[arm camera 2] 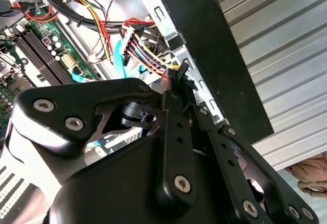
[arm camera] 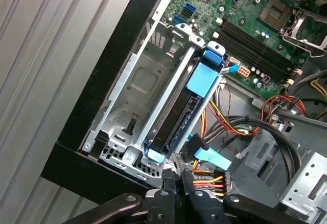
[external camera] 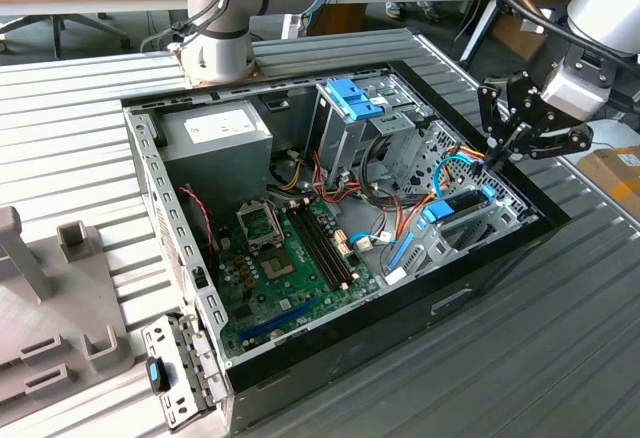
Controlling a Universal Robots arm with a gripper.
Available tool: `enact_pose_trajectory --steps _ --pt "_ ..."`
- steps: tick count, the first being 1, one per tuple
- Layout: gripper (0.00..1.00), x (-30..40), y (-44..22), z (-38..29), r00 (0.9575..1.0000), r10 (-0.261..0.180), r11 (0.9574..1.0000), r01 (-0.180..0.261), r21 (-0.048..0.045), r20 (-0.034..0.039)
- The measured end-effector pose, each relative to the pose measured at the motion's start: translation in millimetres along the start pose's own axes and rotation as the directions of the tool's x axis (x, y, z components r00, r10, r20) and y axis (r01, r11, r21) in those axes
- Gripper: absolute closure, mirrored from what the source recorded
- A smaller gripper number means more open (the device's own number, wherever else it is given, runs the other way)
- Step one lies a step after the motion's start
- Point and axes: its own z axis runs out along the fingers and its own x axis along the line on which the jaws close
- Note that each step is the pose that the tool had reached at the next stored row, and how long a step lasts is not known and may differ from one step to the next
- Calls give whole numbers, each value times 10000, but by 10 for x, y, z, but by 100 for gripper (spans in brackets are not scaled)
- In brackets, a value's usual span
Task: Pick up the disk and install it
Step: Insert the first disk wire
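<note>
Disk sits edgewise in the cage. Gripper hovers just beside the disk's end, jaws pressed together.

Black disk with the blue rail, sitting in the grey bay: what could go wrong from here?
The shut black gripper hangs right beside the red, yellow and orange wire bundle; any move might snag it. The flat black disk with its blue plastic rail lies in the grey metal bay, but full seating cannot be confirmed, so it may sit loose.
</note>
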Motion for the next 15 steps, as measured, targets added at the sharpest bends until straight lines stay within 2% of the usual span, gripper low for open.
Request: enact_pose_trajectory --steps 4,7,8,12,15 --pt "84 -61 108 -7 9999 104 9999 -104 4 -10" --pt "84 -67 120 -3 9993 368 9993 -367 16 -36" --pt "84 -69 125 2 9980 631 9980 -631 28 -61" --pt "84 -72 130 5 9947 1020 9948 -1020 47 -100" --pt "84 -74 135 7 9883 1518 9884 -1517 74 -147"
